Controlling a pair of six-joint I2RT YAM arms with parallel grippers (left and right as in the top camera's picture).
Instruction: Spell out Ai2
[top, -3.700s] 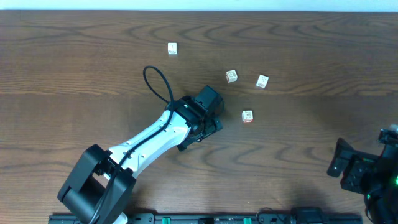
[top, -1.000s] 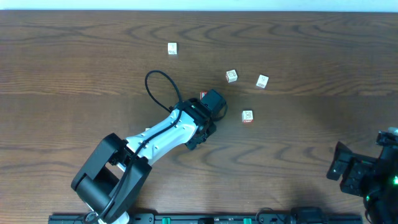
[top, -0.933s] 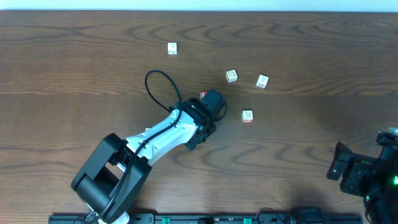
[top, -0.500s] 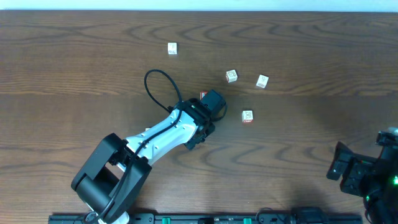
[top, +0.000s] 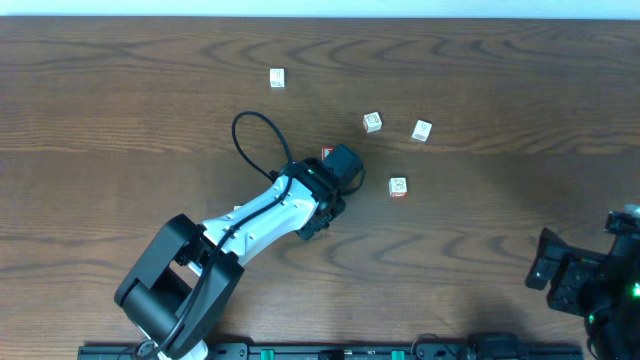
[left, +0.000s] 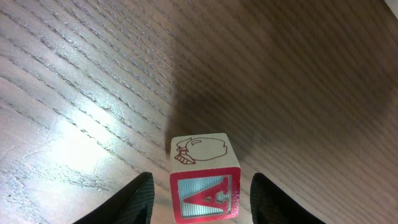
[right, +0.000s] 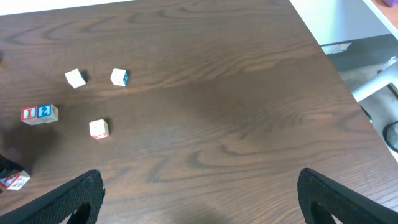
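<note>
The A block (left: 204, 177) stands on the table with its red-framed A face toward the left wrist camera and an apple drawing on top. My left gripper (left: 200, 186) straddles it, open, with a thin gap on each side. From overhead a red corner of another block (top: 327, 152) peeks out beside the left gripper (top: 340, 160). The right wrist view shows a red-framed face and a blue 2 face (right: 40, 113) side by side; whether they are one block or two I cannot tell. My right gripper (right: 199, 196) hangs open over bare wood at the table's near right (top: 565, 270).
Loose blocks lie on the table (top: 520, 120): one far left (top: 277, 77), two close together (top: 373, 122) (top: 422, 130), and one nearer (top: 398, 187). A red-rimmed block (right: 12, 180) sits at the right wrist view's left edge. The table's right edge (right: 348, 81) drops away.
Since the oldest frame the left arm has shifted down and sideways a little, and a red block now shows at its tip. Over the last second the left gripper has been closing.
</note>
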